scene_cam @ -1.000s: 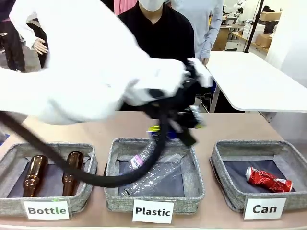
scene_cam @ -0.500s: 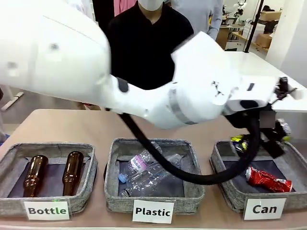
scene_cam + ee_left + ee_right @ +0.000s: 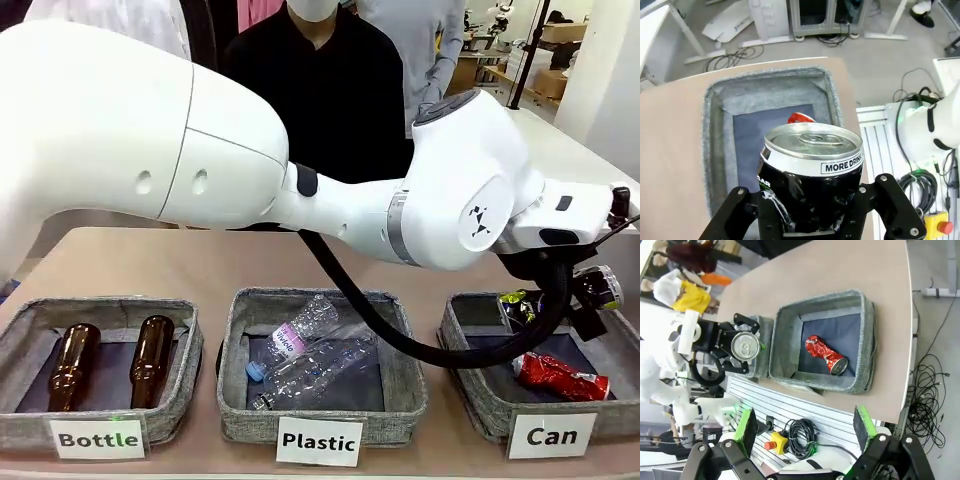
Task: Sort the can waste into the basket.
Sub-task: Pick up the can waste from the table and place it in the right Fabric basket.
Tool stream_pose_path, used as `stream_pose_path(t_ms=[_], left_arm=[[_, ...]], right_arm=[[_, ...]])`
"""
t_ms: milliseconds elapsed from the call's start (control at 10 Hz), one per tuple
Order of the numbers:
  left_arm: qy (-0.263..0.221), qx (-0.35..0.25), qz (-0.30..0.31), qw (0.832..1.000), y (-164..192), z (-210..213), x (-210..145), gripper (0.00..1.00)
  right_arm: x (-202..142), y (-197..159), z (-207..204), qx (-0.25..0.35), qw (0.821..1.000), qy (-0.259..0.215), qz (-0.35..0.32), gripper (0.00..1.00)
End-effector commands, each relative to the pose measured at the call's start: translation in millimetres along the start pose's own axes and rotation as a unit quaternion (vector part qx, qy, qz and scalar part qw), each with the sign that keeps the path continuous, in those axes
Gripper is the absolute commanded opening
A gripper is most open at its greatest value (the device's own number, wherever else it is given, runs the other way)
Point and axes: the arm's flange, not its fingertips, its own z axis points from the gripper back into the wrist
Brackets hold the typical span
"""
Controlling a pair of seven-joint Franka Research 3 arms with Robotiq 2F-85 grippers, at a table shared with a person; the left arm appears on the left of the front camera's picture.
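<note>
My left arm reaches across to the right side, and its left gripper point(image 3: 580, 300) is shut on the dark can point(image 3: 602, 288), whose silver top faces out. This can hangs above the grey basket point(image 3: 470, 392) labelled "Can". In the left wrist view the dark can point(image 3: 812, 175) sits between the left gripper point(image 3: 812, 217) fingers, over the basket point(image 3: 715, 150). The crushed red can point(image 3: 558, 375) lies on the basket's dark base. From the right wrist view, the open right gripper point(image 3: 805, 427) looks down from high on the basket point(image 3: 866, 340), the red can point(image 3: 825, 354) and the held dark can point(image 3: 745, 346).
The middle basket point(image 3: 232, 400) labelled "Plastic" holds clear plastic bottles point(image 3: 305, 355). Two brown bottles point(image 3: 150, 360) lie in the "Bottle" basket point(image 3: 20, 430) on the left. A person in black point(image 3: 320, 90) stands at the far side. A white table point(image 3: 540, 170) stands at back right.
My left arm has swung right, from above the Plastic basket to above the Can basket, carrying the dark can. The red can has not moved.
</note>
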Motion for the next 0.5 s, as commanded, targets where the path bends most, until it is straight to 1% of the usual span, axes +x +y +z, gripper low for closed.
stream_pose_path(t_ms=[0,100,300,400], left_arm=[[-0.005,0.013,-0.006,1.0,-2.8,3.6,9.8,0.63],[-0.008,0.015,-0.009,1.0,-3.8,4.7,9.6,1.0],[-0.012,0.014,-0.009,1.0,-4.2,4.6,9.5,1.0],[-0.011,0.012,-0.009,1.0,-2.3,5.2,9.1,0.8]], right_arm=[[-0.7,0.6,2.8,0.0,1.0,0.001,-0.005,1.0],[-0.7,0.6,2.8,0.0,1.0,0.001,-0.005,1.0],[-0.7,0.6,2.8,0.0,1.0,0.001,-0.005,1.0],[-0.7,0.6,2.8,0.0,1.0,0.001,-0.005,1.0]])
